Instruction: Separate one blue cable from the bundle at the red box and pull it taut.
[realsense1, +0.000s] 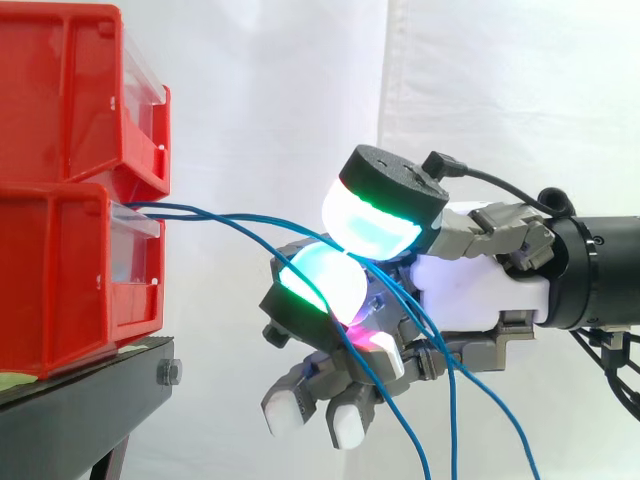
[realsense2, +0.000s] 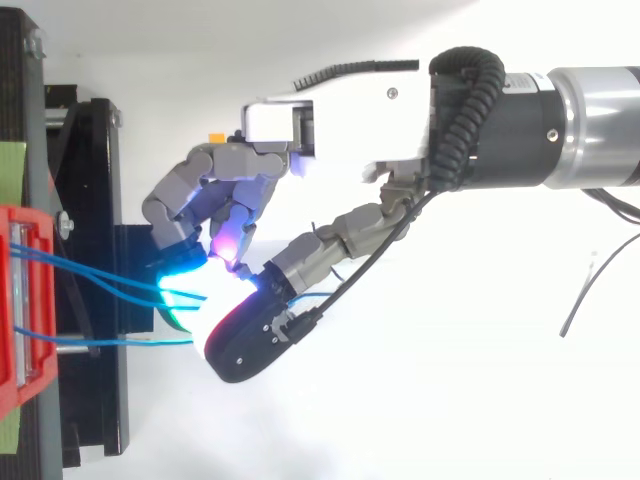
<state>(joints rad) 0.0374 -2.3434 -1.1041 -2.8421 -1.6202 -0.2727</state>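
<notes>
The thin blue cables (realsense1: 200, 213) leave the gap between two stacked red plastic bins (realsense1: 60, 280) and run roughly level to the right, straight into the robot hand (realsense1: 470, 290). Their long axis lies left to right, in line with the arm, with the bins at one end and the robot hand at the other.

In the side view a glowing green-white thumb pad (realsense1: 375, 220) presses down towards a cyan finger pad (realsense1: 320, 280), and the strands pass between the two. The robot hand thus looks closed in a pinch on the cables. I cannot tell whether one strand alone is caught or several. The other fingers curl below and hold nothing.

Past the pinch, loose blue ends (realsense1: 450, 400) droop down and to the right. From above, two strands converge on the cyan glow while a third strand (realsense2: 110, 343) runs apart from them towards the thumb's black back.

The upper strand looks nearly straight and the lower one bows, so the span is likely not yet taut. Tightening it probably calls for drawing away to the right, along the cable's own line.

The bin fronts and the edge of the black stand (realsense1: 90, 390) are well apart from the fingers. To the right, in front of the white curtain (realsense1: 280, 100), there is open room.
</notes>
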